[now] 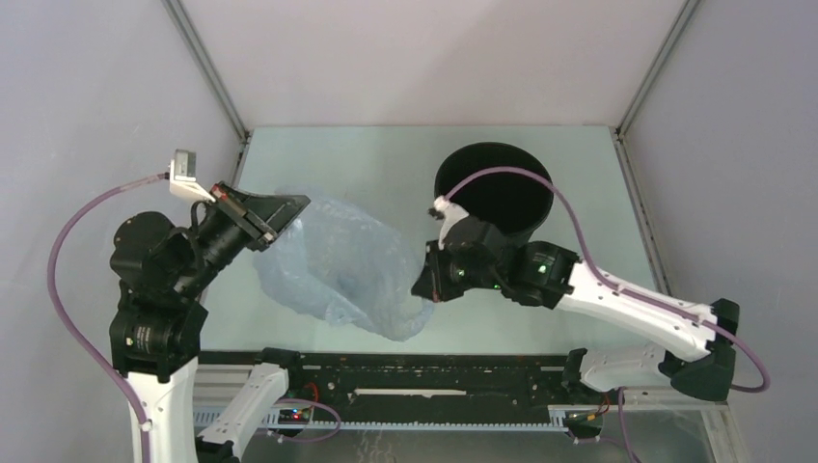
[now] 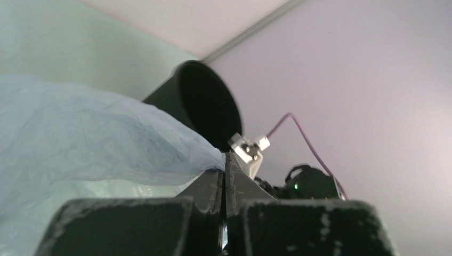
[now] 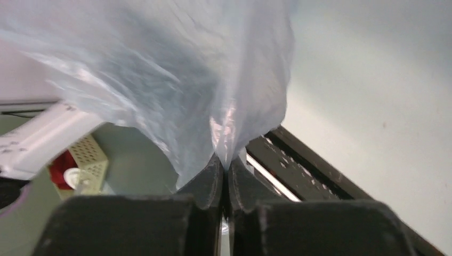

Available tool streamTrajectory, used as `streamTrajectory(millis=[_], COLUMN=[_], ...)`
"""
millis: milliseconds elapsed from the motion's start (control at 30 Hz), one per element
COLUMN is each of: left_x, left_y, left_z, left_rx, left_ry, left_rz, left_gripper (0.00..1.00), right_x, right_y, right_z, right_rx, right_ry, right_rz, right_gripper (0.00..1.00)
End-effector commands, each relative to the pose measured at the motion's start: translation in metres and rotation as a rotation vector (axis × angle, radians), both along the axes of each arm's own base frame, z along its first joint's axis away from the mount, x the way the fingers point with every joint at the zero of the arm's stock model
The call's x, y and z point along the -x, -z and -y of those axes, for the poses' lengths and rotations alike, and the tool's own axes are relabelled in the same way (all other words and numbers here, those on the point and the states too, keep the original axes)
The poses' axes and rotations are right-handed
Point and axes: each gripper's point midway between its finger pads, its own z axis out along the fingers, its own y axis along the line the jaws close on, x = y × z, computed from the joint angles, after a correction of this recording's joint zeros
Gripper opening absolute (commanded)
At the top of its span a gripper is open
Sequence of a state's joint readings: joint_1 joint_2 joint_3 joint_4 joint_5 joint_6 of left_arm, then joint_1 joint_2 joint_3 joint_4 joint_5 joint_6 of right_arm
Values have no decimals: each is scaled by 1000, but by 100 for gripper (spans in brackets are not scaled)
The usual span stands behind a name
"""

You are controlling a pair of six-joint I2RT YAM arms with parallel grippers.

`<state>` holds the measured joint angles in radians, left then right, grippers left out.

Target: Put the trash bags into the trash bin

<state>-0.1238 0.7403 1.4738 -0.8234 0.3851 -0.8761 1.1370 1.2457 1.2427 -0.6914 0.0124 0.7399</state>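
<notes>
The pale blue-grey trash bag (image 1: 347, 265) hangs spread out between both arms above the table's middle. My left gripper (image 1: 289, 210) is shut on its left edge; in the left wrist view the film (image 2: 96, 144) runs into the closed jaws (image 2: 224, 170). My right gripper (image 1: 424, 280) is shut on the bag's right edge; in the right wrist view the film (image 3: 176, 80) is pinched at the fingertips (image 3: 226, 165). The black trash bin (image 1: 494, 186) stands upright at the back right, just behind the right wrist. It also shows in the left wrist view (image 2: 205, 101).
Grey enclosure walls stand on the left, back and right. A black rail (image 1: 424, 376) runs along the near edge between the arm bases. A purple cable (image 1: 540, 178) arcs over the bin's rim.
</notes>
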Motion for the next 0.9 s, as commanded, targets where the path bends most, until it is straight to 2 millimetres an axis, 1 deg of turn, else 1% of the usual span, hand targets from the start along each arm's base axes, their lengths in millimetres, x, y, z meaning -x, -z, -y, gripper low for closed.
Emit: streamTrajectory(millis=[0,67,100,200,267,300,367,400,500,567,600,633,667,700,767,800,867], left_x=[36,52,58,71,78,79,82,81,71,63,56,42,32,19,-3,-11,-23], left_y=[-80,-117,-132,-170,-196,-207,-227,-234,-253,-268,-271,-271,-270,-267,-260,-257,-254], left_z=[28,30,29,23,19,18,19,22,42,58,66,76,82,91,109,118,129], left_rx=[176,272,310,383,437,468,519,534,565,567,555,528,503,483,471,476,477], left_ry=[221,268,278,275,278,283,316,336,402,443,450,442,432,422,439,461,478], left_rz=[263,374,412,507,566,585,614,619,638,656,663,664,661,636,598,575,552], left_gripper=[0,0,0,0,0,0,0,0,0,0,0,0,0,0,0,0,0], right_x=[-29,-28,-26,-17,-9,-6,1,2,-2,-9,-14,-20,-26,-33,-39,-42,-45], right_y=[-134,-181,-204,-263,-296,-308,-327,-335,-341,-342,-341,-337,-335,-333,-333,-334,-333], right_z=[4,21,32,66,91,104,128,141,173,193,201,209,216,222,225,228,236], right_rx=[-333,-404,-436,-511,-560,-578,-601,-606,-574,-529,-492,-439,-392,-349,-290,-269,-239], right_ry=[24,18,19,46,70,90,122,150,251,333,365,400,437,473,488,501,542], right_rz=[268,366,416,532,604,632,687,709,760,794,814,831,848,863,901,912,913], right_gripper=[4,0,0,0,0,0,0,0,0,0,0,0,0,0,0,0,0])
